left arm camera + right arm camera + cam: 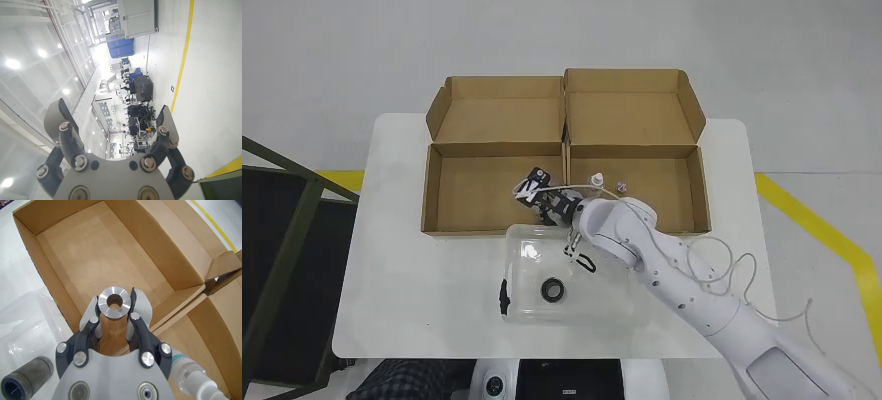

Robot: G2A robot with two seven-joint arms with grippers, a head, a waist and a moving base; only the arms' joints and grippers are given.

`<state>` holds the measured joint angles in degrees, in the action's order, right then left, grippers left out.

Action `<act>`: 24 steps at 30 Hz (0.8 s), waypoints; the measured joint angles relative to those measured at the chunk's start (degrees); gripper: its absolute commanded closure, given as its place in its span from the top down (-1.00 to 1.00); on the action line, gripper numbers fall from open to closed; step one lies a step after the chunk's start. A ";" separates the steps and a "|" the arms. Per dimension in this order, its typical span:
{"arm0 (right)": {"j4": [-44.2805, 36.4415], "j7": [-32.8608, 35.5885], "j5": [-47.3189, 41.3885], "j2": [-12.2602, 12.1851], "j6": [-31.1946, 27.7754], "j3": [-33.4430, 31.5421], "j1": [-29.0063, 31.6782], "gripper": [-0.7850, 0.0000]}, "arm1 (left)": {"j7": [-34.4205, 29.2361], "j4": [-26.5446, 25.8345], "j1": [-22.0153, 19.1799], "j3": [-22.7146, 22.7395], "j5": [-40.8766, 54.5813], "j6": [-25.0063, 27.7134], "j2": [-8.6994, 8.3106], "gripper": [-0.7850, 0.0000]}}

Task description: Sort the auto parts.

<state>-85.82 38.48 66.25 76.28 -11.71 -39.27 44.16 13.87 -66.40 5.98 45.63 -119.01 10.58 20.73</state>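
Right gripper [114,300] clamps the steel bushing [103,307] by its rim above the left cardboard box's [472,195] 3 o'clock end, judged positioned for release. At 6 o'clock, a black bearing [554,290] lies in the clear bin [510,262]. Left gripper [113,109]: jaws wide, empty.

The left box [477,190] and right box [662,185] are plain brown cardboard on a white table [402,260]. The bin [532,245] is clear plastic. The bushing [123,298] is bright silver and the cylinder [28,376] is dark grey. The right gripper [114,298] has black links and pale grey fingers. The floor line [822,225] is yellow.
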 measured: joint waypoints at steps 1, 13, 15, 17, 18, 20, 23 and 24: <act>0.20 0.25 -0.07 0.12 -0.18 -0.03 -0.09 -0.27 | 0.00 0.00 0.00 0.00 0.00 0.00 0.00 1.00; -1.51 -0.24 -0.24 0.59 -1.96 -1.92 0.51 -0.28 | 0.00 0.00 0.00 0.00 0.00 0.00 0.00 1.00; -2.61 -0.33 -0.19 0.50 -2.31 -2.53 0.98 -0.27 | 0.00 0.00 0.00 0.00 0.00 0.00 0.00 1.00; -4.26 -0.41 -0.19 0.31 -2.94 -3.34 1.73 -0.26 | 0.00 0.00 0.00 0.00 0.00 0.00 0.00 1.00; -5.10 -0.41 -0.20 0.20 -3.27 -3.73 2.15 -0.25 | 0.00 0.00 0.00 0.00 0.00 0.00 0.00 1.00; -7.27 -0.34 0.02 -0.12 -4.19 -4.62 3.30 -0.25 | 0.00 0.00 0.00 0.00 0.00 0.00 0.00 1.00; -10.87 -0.02 0.54 -0.70 -5.83 -5.96 5.41 -0.24 | 0.00 0.00 0.00 0.00 0.00 0.00 0.00 1.00; -12.00 0.13 0.72 -0.89 -6.35 -6.35 6.15 -0.23 | 0.00 0.00 0.00 0.00 0.00 0.00 0.00 1.00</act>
<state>-97.82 38.61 66.96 75.39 -18.06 -45.62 50.31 13.87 -66.40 5.98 45.63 -119.01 10.58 20.73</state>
